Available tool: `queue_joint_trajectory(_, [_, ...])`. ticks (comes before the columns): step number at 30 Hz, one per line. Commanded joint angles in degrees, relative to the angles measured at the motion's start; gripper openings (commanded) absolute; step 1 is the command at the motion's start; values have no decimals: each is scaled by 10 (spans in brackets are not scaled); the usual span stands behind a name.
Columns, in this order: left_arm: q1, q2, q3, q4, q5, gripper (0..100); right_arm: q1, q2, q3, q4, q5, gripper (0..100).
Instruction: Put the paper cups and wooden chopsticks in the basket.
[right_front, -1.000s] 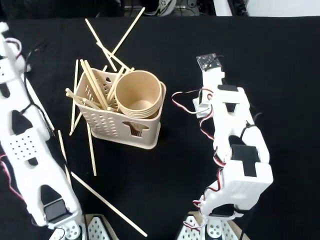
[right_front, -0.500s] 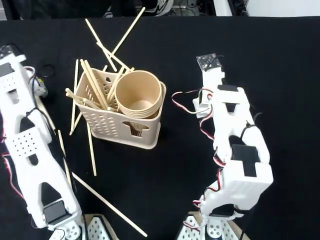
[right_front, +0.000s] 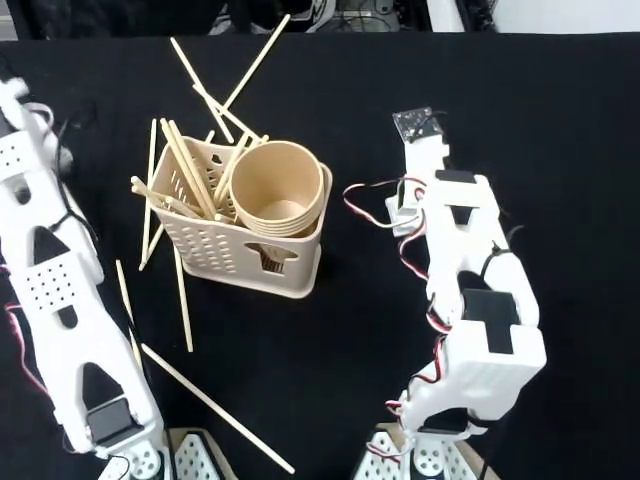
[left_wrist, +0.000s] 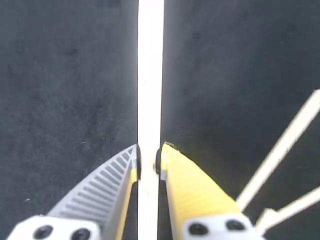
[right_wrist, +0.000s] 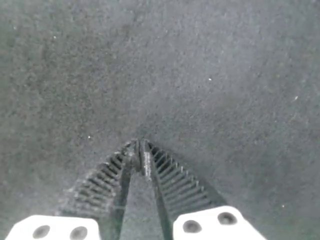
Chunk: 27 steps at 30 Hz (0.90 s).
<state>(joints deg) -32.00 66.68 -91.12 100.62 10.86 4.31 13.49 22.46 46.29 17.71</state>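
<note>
A cream perforated basket (right_front: 235, 255) stands left of centre on the black cloth. It holds stacked paper cups (right_front: 280, 190) and several wooden chopsticks (right_front: 190, 170) that lean out of it. My left gripper (left_wrist: 148, 157) is shut on one chopstick (left_wrist: 150, 75), which runs straight out between the fingers just above the cloth. The left arm (right_front: 50, 280) stretches along the table's left edge. Loose chopsticks lie on the cloth: a long one (right_front: 215, 408) in front, one (right_front: 183, 300) by the basket's front. My right gripper (right_wrist: 138, 150) is shut on nothing, low over bare cloth.
More chopsticks (right_front: 215, 75) lie crossed behind the basket, and two others (left_wrist: 280, 150) show beside the held one. The right arm (right_front: 460, 260) stands folded right of the basket. Bare cloth stretches to the right and front centre.
The left arm's far end swung right, then back toward the left edge. The chopstick that lay beside it on the cloth still partly shows there. The right arm kept still.
</note>
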Motion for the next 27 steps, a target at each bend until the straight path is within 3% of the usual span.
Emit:
queue_joint_trajectory(1, [11,-184,40,4,7,28,-7,-3,-3,-8,4,12])
queue_joint_trajectory(5, [29,-331,81,4,8,29,-7,-3,-3,-8,4,12])
queue_joint_trajectory(13, [133,-601,82,2,4,29,-7,-3,-3,-8,4,12])
queue_joint_trajectory(22, [234,-728,94,4,6,28,-7,-3,-2,-8,4,12])
queue_joint_trajectory(27, [274,-847,281,4,9,28,-7,-3,-2,-8,4,12])
